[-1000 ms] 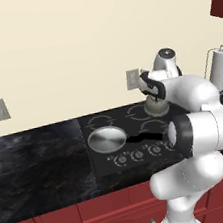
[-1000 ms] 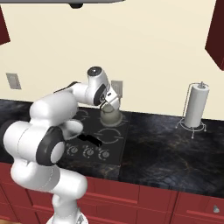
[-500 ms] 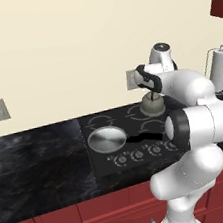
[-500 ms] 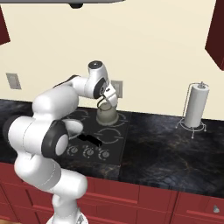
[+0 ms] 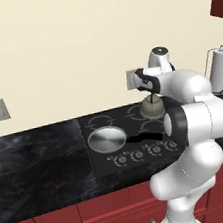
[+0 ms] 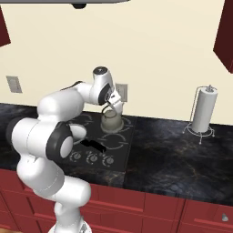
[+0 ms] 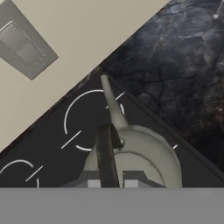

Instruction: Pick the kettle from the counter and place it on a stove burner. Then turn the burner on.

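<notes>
Over the front right burner of the stove you have the kettle (image 6: 111,120), low and upright, ready to set down; your gripper (image 6: 112,105) is closed around its thin handle (image 7: 106,155); the pan (image 5: 107,139) stays well apart.

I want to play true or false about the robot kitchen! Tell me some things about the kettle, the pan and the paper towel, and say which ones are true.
1. The kettle is over the black cooktop. True.
2. The end effector is at the kettle's handle. True.
3. The silver pan is on the counter, off the cooktop. False: it sits on the cooktop's front left burner.
4. The paper towel roll lies flat on the counter. False: it stands upright on its holder.
5. The kettle is right next to the paper towel roll. False: a wide stretch of counter lies between them.
</notes>
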{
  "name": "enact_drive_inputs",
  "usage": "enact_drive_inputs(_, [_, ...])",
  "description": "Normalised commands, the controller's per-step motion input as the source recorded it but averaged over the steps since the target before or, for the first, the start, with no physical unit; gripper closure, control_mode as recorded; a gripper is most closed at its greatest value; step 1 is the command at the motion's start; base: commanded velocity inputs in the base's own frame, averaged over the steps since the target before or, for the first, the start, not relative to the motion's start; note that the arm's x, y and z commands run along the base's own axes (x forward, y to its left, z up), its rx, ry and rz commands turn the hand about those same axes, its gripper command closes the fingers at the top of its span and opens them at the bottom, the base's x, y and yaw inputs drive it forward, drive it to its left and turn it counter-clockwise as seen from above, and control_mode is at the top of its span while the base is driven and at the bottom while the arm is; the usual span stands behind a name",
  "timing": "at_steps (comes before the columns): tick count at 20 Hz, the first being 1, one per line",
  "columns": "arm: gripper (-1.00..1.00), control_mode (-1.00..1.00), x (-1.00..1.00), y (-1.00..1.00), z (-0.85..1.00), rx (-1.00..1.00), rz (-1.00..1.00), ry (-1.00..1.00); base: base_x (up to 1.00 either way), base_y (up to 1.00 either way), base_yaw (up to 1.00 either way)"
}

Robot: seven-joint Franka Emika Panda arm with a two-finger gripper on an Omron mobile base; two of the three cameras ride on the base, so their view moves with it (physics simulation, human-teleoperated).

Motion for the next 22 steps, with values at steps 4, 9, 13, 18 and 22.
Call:
enact_drive_inputs(4, [1.00,-1.00,0.00,0.00,-0.29,0.00,0.00,0.02,0.00,0.00,0.00])
enact_drive_inputs(9, [1.00,-1.00,0.00,0.00,-0.33,0.00,0.00,0.01,0.00,0.00,0.00])
enact_drive_inputs(13, [1.00,-1.00,0.00,0.00,-0.34,0.00,0.00,0.00,0.00,0.00,0.00])
enact_drive_inputs(18, [1.00,-1.00,0.00,0.00,-0.28,0.00,0.00,0.00,0.00,0.00,0.00])
enact_drive_inputs(22, [1.00,-1.00,0.02,0.00,-0.26,0.00,0.00,0.00,0.00,0.00,0.00])
